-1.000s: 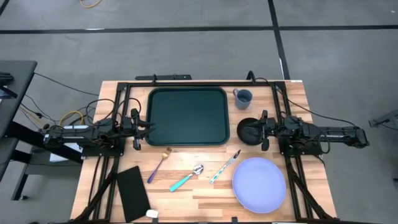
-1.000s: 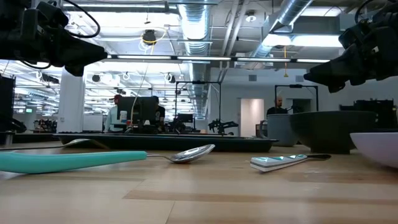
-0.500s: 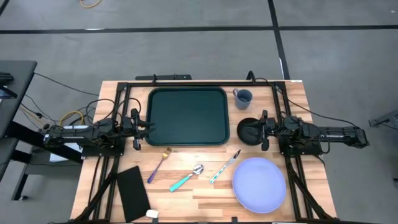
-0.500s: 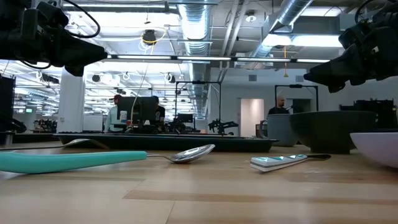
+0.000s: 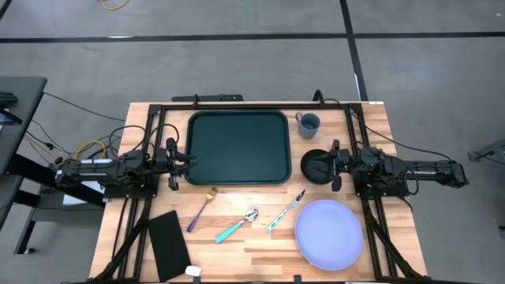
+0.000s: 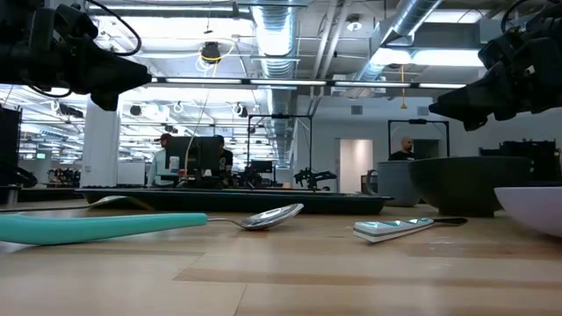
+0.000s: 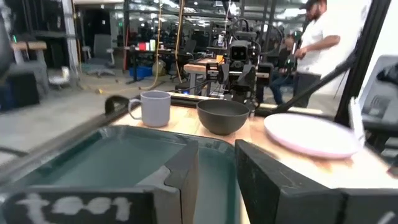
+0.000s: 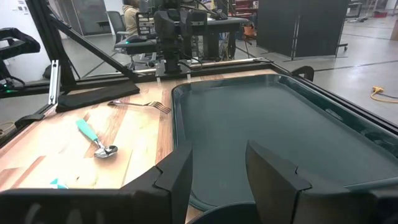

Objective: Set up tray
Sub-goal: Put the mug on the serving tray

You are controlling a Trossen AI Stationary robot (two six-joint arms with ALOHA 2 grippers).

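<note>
The dark green tray lies flat at the table's far middle, nothing on it; it also fills the right wrist view and the left wrist view. My left gripper hovers open at the tray's left edge. My right gripper hovers open over the black bowl, right of the tray. A lavender plate, blue mug, gold fork with purple handle, teal-handled spoon and knife lie on the wood.
A flat black rectangle and a small white object lie at the near left. Black frame rails run along both sides of the table. People stand in the room behind.
</note>
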